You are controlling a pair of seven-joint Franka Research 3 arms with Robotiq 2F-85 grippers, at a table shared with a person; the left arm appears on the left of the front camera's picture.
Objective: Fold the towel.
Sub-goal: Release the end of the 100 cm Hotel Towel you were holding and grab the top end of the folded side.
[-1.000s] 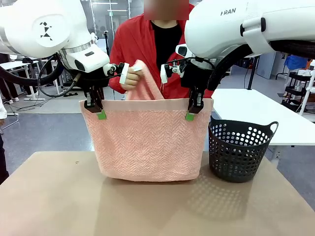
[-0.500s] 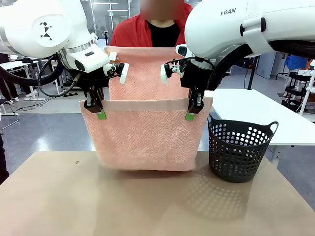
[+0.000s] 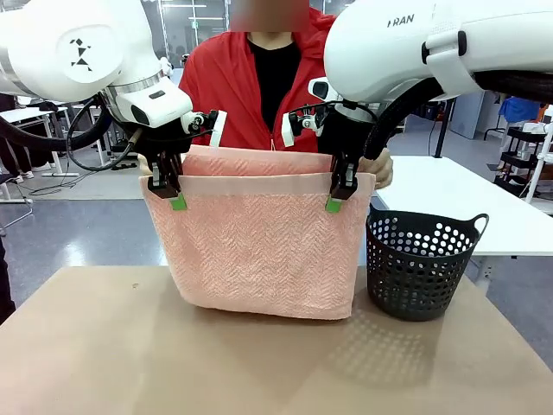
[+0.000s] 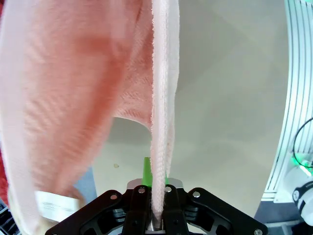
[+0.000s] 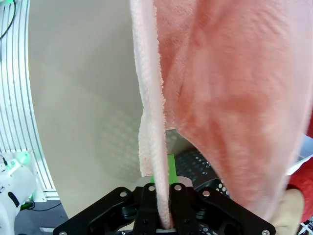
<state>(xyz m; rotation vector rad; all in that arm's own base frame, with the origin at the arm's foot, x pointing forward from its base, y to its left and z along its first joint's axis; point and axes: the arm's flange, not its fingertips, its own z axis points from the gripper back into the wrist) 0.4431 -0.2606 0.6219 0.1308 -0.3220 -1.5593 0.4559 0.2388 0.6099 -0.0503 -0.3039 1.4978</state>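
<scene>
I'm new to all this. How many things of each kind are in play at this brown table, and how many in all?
towel: 1
basket: 1
robot tools: 2, the left tool and the right tool, each shut on the towel's top edge
Total: 4

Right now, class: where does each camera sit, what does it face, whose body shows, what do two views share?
Front view: between the arms, facing across the brown table at the red-jacketed person; both white arms show, left hand and right hand pinching the salmon-pink terry towel.
Left wrist view: on the left wrist, looking down its black fingers at towel and table.
Right wrist view: the same from the right wrist.
Shared: front and right wrist views show the dark perforated plastic basket.
</scene>
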